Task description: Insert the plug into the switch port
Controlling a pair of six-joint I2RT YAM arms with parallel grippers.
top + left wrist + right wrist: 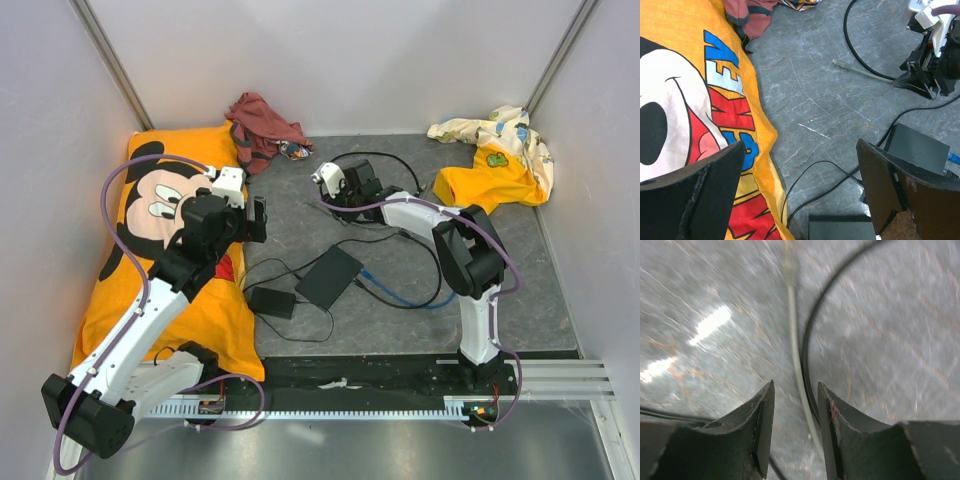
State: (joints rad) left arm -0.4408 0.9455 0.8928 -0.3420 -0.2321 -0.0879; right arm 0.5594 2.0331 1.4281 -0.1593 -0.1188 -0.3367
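The switch [328, 277] is a thin flat black box in the middle of the grey mat, also seen in the left wrist view [917, 147]. A grey cable [797, 365] ends in a clear plug [789, 262] that lies on the mat, also seen in the left wrist view [838, 63]. My right gripper [796, 385] is down at the mat, open, with its fingers on either side of the grey cable behind the plug. A black cord [812, 340] runs beside it. My left gripper [800, 145] is wide open and empty, above the pillow's edge, left of the switch.
A black adapter brick [271, 301] with a thin cord lies left of the switch. A blue cable [385, 292] leaves the switch's right side. An orange Mickey pillow [160, 250] covers the left. A red cloth [262, 130] and a yellow garment [495, 165] lie at the back.
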